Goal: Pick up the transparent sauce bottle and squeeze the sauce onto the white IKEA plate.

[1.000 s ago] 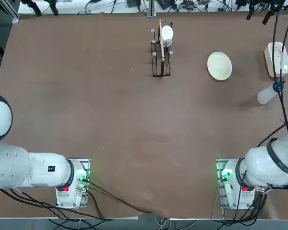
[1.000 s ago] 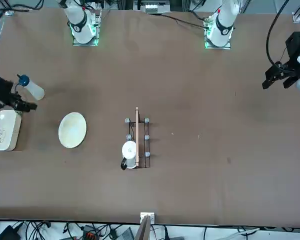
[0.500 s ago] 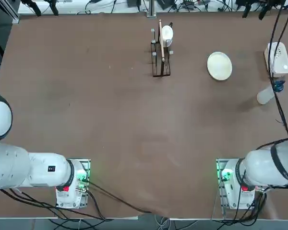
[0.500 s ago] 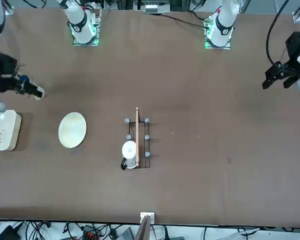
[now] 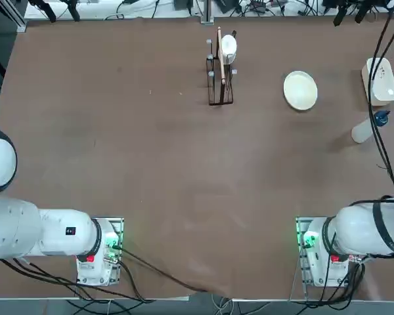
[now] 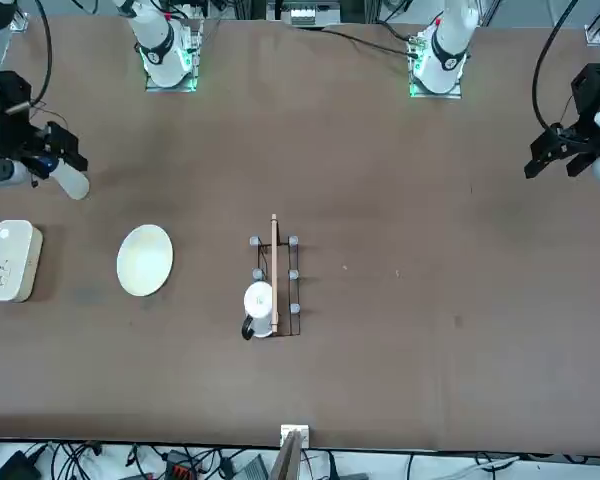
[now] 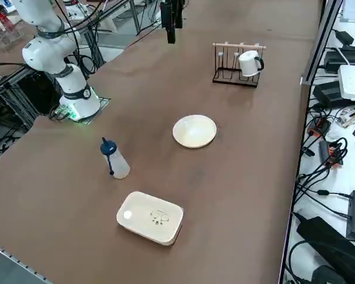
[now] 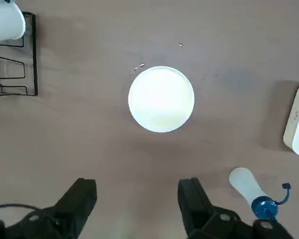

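Brown tabletop, squeeze bottle far below the wide-apart, empty fingers, not between them

In the view from the robot's right, the table was plain brown. Left of centre, the sauce bottle was translucent whitish with a dark blue cap. Near the middle, the plate was plain cream-white. At lower centre, the rectangular dish was cream-white, with a small dark line drawing on it. At upper right, a white mug with a black handle stood out against a black wire rack topped by a pale tan bar.
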Available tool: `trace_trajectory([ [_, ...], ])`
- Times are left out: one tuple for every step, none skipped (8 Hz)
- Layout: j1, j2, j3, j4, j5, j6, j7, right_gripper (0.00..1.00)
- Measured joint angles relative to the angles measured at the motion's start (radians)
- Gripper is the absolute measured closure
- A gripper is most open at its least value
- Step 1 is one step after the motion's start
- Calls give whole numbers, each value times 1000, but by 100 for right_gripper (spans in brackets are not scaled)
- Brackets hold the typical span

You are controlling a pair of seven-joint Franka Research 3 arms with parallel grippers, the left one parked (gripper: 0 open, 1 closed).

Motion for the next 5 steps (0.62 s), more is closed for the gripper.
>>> trace_trajectory([
  [6,-9,-2,-3,0,1,20,0],
  [9,-22,-6,-9,0,1,35,0],
  [9,-32,-10,-13,0,1,37,0],
  [9,-37,-16,-13,0,1,38,0],
  [12,-41,-29,-15,0,0,38,0],
])
